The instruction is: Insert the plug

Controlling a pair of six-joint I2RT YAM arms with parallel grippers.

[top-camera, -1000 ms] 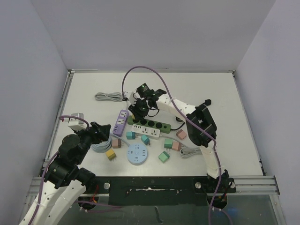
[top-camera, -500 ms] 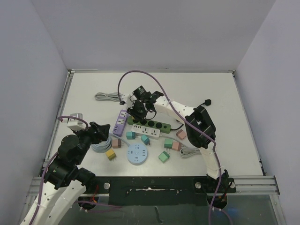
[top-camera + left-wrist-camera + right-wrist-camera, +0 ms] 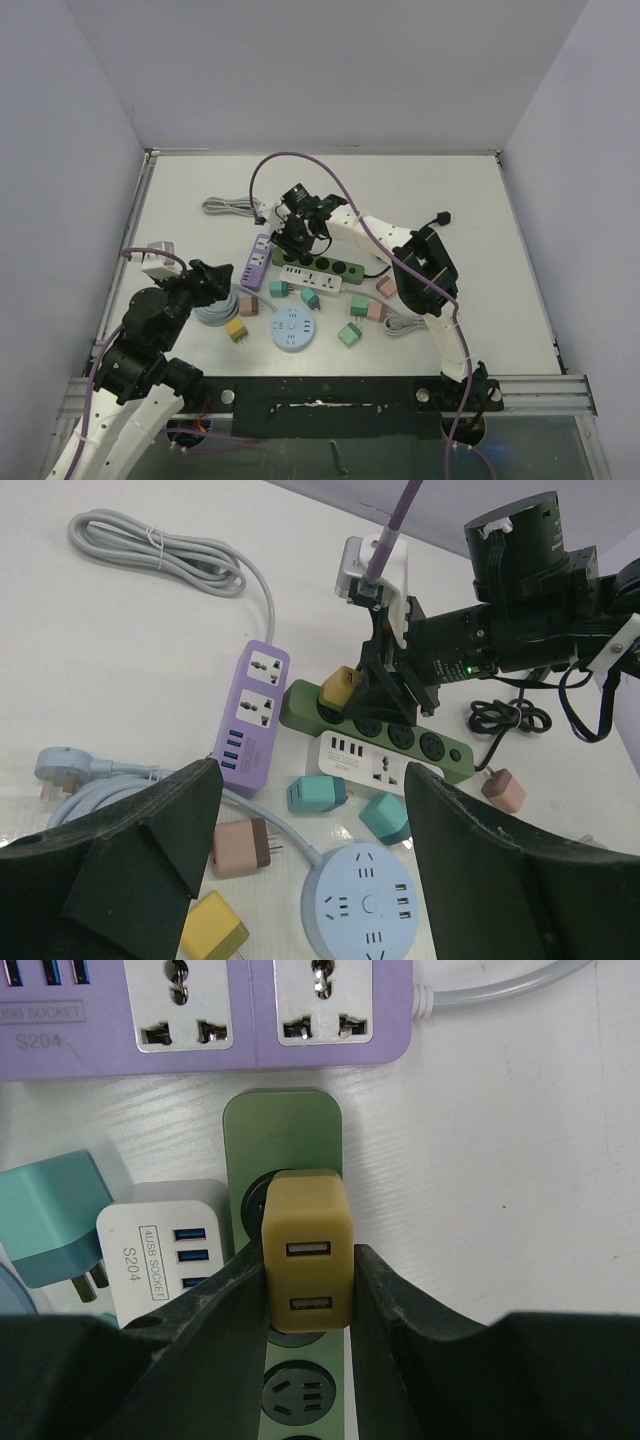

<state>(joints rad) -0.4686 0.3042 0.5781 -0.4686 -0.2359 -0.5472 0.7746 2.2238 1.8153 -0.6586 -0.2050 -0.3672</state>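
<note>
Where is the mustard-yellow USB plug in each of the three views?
Top external: not discernible; the right gripper covers it at the green strip's left end.
Left wrist: upper centre, the yellow plug sits at that same strip end.
Right wrist: centre, held between the jaws.
Shared landmark: the purple power strip beside that end.

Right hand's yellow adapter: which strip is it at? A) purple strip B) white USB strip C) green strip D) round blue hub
C: in the right wrist view the yellow adapter, gripped by the right hand, sits over the end socket of the green power strip; the purple strip lies beyond it.
</note>
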